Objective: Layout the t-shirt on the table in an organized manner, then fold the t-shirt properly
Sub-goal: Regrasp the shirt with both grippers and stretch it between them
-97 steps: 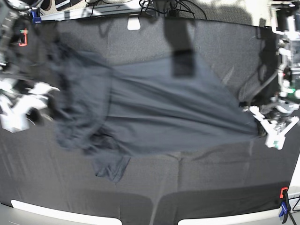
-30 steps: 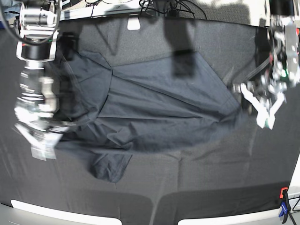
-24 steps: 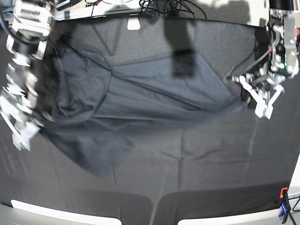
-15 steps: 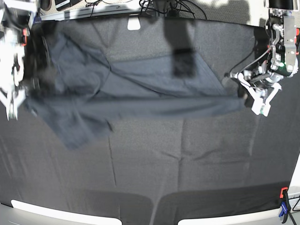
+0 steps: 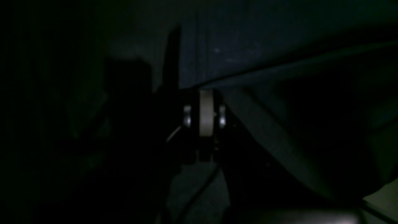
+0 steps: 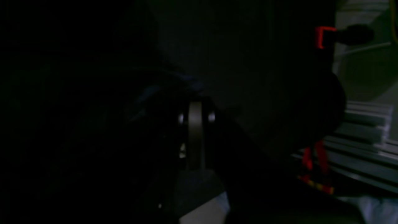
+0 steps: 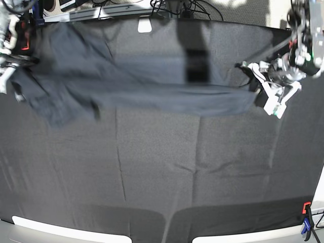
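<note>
The slate-grey t-shirt (image 7: 136, 78) hangs stretched in a wide band over the far half of the black table (image 7: 167, 172). My left gripper (image 7: 256, 94), at the right of the base view, is shut on the shirt's right end. At the far left edge, my blurred right gripper (image 7: 9, 76) is shut on the other end, where loose fabric (image 7: 55, 109) sags. The left wrist view is very dark, with closed fingertips (image 5: 205, 99) pinching a fabric edge (image 5: 248, 71). The right wrist view is darker still, with closed fingertips (image 6: 195, 112) against dim folds.
A red clamp (image 7: 24, 40) sits at the far left corner and shows again as a red clamp (image 6: 323, 34) in the right wrist view. A red and blue clamp (image 7: 306, 217) holds the near right corner. Cables (image 7: 182, 7) and a white tab (image 7: 145, 24) lie along the far edge.
Both arms have moved toward the far edge and to the left. The shirt has risen off the table's middle and been pulled taut, and its crumpled left side and lower sleeve have been drawn up.
</note>
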Robot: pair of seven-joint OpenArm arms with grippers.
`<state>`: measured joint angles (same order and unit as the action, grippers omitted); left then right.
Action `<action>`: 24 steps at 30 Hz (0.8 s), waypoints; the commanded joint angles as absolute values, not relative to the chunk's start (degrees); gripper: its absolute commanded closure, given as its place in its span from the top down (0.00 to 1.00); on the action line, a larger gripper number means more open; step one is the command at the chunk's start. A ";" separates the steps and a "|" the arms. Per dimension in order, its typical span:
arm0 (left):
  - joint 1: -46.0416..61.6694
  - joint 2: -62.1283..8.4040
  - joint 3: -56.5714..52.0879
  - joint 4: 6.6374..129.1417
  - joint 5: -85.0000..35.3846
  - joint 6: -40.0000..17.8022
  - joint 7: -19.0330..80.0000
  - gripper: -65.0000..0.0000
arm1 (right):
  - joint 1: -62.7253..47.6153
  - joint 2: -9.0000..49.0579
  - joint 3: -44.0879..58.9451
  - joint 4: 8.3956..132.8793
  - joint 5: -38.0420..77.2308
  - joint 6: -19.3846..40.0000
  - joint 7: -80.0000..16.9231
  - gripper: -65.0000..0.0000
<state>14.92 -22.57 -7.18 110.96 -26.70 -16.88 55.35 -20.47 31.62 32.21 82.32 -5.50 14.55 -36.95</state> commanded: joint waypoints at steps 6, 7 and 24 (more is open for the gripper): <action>14.44 -23.35 -7.68 112.49 -26.02 -16.51 54.35 0.00 | -19.73 33.32 32.95 83.53 -6.42 13.23 -36.69 0.52; 14.41 -23.35 -7.68 112.49 -26.02 -16.51 54.35 0.00 | -19.73 33.32 32.95 83.83 -6.37 13.21 -36.60 0.51; 14.41 -23.33 -7.68 112.49 -26.02 -16.51 53.89 0.00 | -11.40 32.51 32.45 97.49 18.90 22.70 -31.20 0.51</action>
